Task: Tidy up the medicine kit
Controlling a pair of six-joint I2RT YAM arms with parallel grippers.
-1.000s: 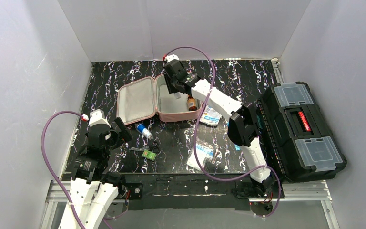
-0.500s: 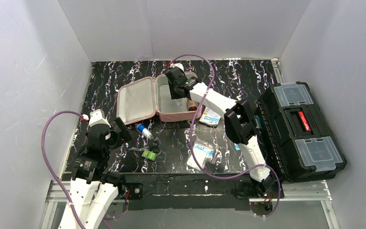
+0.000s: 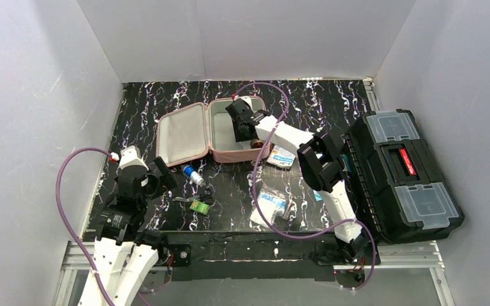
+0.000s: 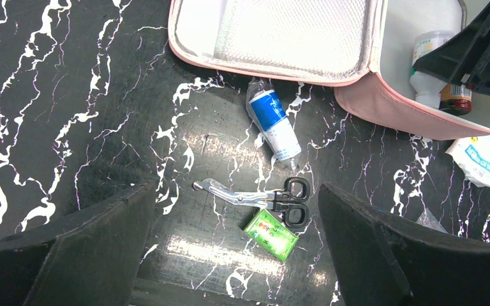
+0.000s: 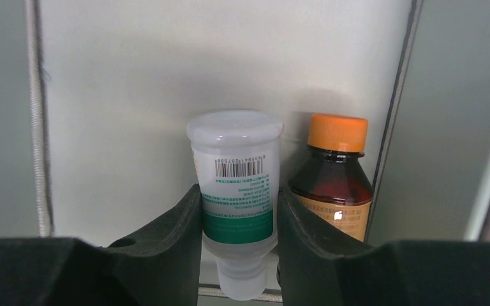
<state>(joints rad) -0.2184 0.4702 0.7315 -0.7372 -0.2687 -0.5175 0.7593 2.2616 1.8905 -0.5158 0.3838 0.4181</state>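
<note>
The pink medicine kit (image 3: 182, 134) lies open on the black marble table, lid flat to the left and grey lining up. My right gripper (image 3: 242, 127) reaches into its right half and is shut on a white bottle (image 5: 236, 185) with a green band, held cap-end toward the wrist. The bottle lies against the kit's floor, right beside a brown bottle with an orange cap (image 5: 332, 178). My left gripper (image 3: 156, 178) hovers open above the table's front left, nothing between its fingers (image 4: 102, 248). Below it lie scissors (image 4: 261, 196) and a green packet (image 4: 270, 233).
A blue-and-white tube (image 4: 274, 124) lies just in front of the kit's lid. White sachets (image 3: 282, 155) and clear-wrapped packets (image 3: 271, 204) lie right of centre. A black toolbox (image 3: 405, 172) with clear compartments stands along the right edge. White walls enclose the table.
My right gripper has come down and nearer with the white bottle, lowering it into the kit beside the brown bottle. The left arm has not moved.
</note>
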